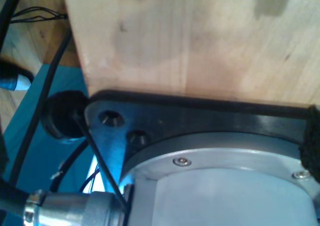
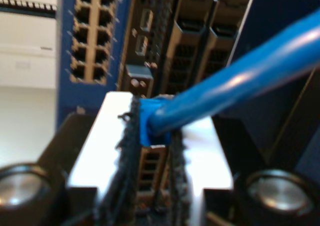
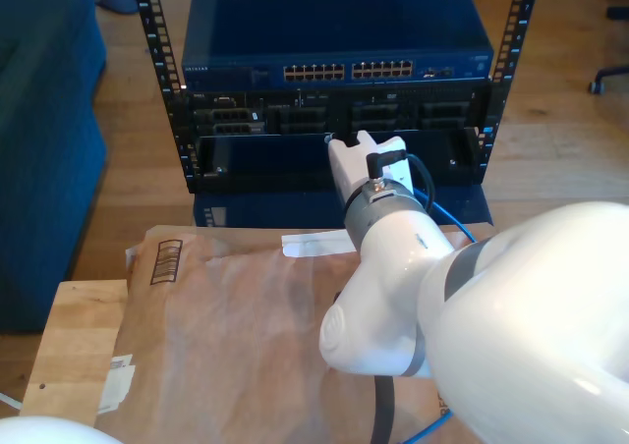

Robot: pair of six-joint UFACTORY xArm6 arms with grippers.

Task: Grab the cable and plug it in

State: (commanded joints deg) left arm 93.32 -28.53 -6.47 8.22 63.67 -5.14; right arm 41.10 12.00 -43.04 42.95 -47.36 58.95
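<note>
Across the exterior view's left lay a wooden table (image 3: 84, 336) under a sheet of brown paper (image 3: 246, 336), and behind it stood the rack (image 3: 152, 61) carrying the network switch (image 3: 334, 31) with its row of ports. Nearer the middle, my second gripper (image 2: 155, 131) reached toward the rack's front, its padded fingers (image 2: 129, 151) closed on the plug (image 2: 150, 121) of the cable (image 2: 235, 83), which trailed away from the jaws as a thick blue line. Ports (image 2: 92, 31) stood just beyond the plug. To do this step well, I judged the plug should be squared to one port opening, clip side matched, then pushed straight without letting the cable's pull twist it. My first gripper looked at a wooden board (image 1: 200, 36) and a black base plate (image 1: 200, 116); it was wide open.
</note>
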